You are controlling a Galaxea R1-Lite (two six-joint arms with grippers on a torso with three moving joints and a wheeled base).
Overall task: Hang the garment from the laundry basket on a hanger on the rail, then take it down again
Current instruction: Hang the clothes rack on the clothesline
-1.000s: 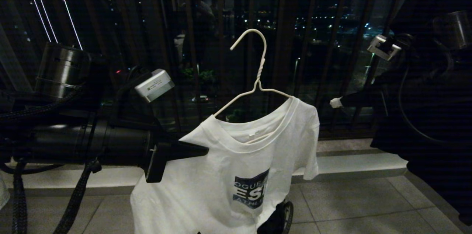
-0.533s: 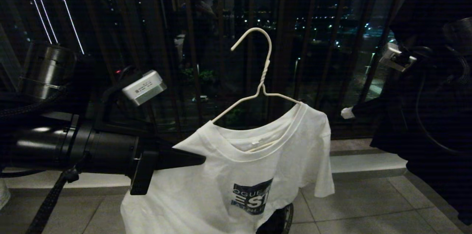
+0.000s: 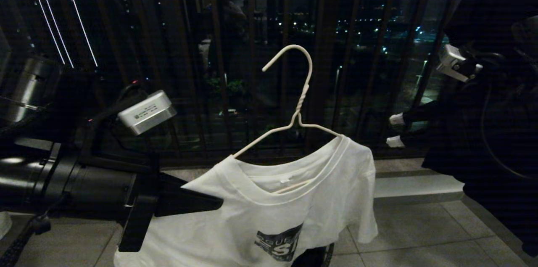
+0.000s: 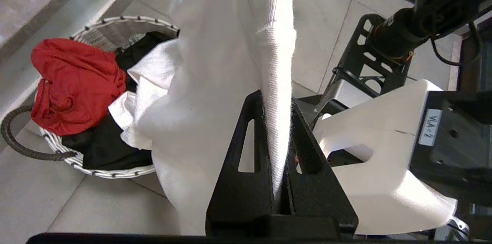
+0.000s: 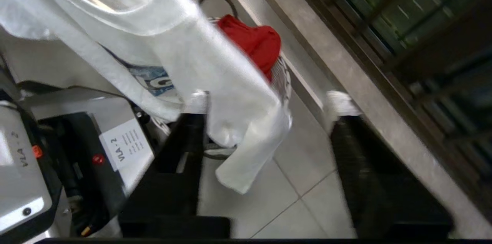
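My left tool (image 4: 275,121) is clamped on the white T-shirt (image 3: 269,204); right tool (image 3: 396,131) hangs spread, empty. Laundry basket (image 4: 111,30) holds a red cloth (image 4: 75,82) and a black garment (image 4: 103,148)

T-shirt (image 3: 269,212) is hanging on the hanger (image 3: 294,107) at centre, w/ the balcony railing (image 3: 252,48) standing behind. Left pincer (image 3: 210,204) is sitting at the shirt's left shoulder, clamping a fold of it. Right pincer (image 3: 395,130) is hovering to the right, apart from the shirt's right sleeve. Laundry basket (image 4: 96,36) is sitting on the floor (image 3: 420,229) below the shirt, w/ a cloth (image 4: 73,82) & a dark garment (image 4: 103,144) lying in it.
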